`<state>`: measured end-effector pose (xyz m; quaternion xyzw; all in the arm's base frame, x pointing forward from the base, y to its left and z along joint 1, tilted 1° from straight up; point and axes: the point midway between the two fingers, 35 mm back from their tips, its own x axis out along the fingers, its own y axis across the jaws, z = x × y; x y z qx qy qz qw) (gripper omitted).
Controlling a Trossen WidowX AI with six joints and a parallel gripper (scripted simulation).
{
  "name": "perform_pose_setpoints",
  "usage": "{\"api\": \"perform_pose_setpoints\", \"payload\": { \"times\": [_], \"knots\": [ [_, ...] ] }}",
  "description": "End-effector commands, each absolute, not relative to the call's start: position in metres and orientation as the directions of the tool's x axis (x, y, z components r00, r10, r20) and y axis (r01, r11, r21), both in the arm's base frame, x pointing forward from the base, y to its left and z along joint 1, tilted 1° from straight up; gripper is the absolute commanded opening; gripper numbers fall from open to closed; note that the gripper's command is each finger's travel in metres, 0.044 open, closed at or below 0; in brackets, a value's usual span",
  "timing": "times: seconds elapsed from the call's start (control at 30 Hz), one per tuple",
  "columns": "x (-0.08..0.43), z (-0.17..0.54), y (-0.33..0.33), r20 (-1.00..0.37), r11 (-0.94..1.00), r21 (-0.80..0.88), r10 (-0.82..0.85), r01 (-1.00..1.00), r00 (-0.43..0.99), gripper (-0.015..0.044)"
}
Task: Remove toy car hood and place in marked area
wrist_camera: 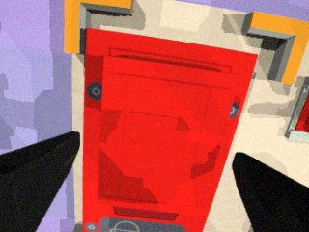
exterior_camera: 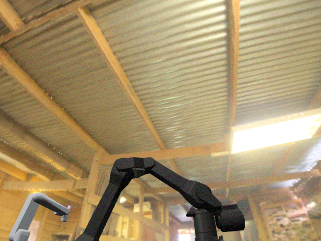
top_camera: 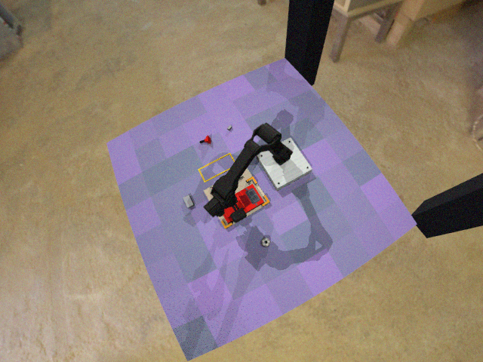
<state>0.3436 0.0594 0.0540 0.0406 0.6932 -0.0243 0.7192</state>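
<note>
Fingers (top_camera: 235, 211) are held wide apart and empty, astride the long sides of the red car (top_camera: 244, 200) (wrist_camera: 154, 145).

top looks down — wrist closer; exterior upward

Matte black arm, chunky rounded joints (top_camera: 267, 133) (exterior_camera: 134, 165)

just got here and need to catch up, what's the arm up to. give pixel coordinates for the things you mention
The robot arm has its open gripper (top_camera: 230, 210) (wrist_camera: 157, 149) over the red toy car (top_camera: 249, 197) (wrist_camera: 159, 126), one finger to each side, holding nothing. The hood has not been set in the yellow-outlined area (top_camera: 204, 181) beside the car. It looks as if the arm is lining up to grasp.
</note>
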Motion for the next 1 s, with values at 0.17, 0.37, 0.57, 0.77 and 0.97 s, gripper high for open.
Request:
{"api": "perform_pose_setpoints", "payload": {
  "times": [0.17, 0.37, 0.57, 0.77, 0.97],
  "knots": [
    [0.343, 0.048, 0.059, -0.999, 0.996, 0.019, 0.017, 0.088, 0.034, 0.044],
    [0.343, 0.045, 0.059, -0.999, 0.996, 0.019, 0.017, 0.088, 0.034, 0.044],
    [0.343, 0.042, 0.059, -0.999, 0.996, 0.019, 0.017, 0.088, 0.034, 0.044],
    [0.343, 0.039, 0.059, -0.999, 0.996, 0.019, 0.017, 0.088, 0.034, 0.044],
    [0.343, 0.036, 0.059, -0.999, 0.996, 0.019, 0.017, 0.088, 0.034, 0.044]
  ]
}}
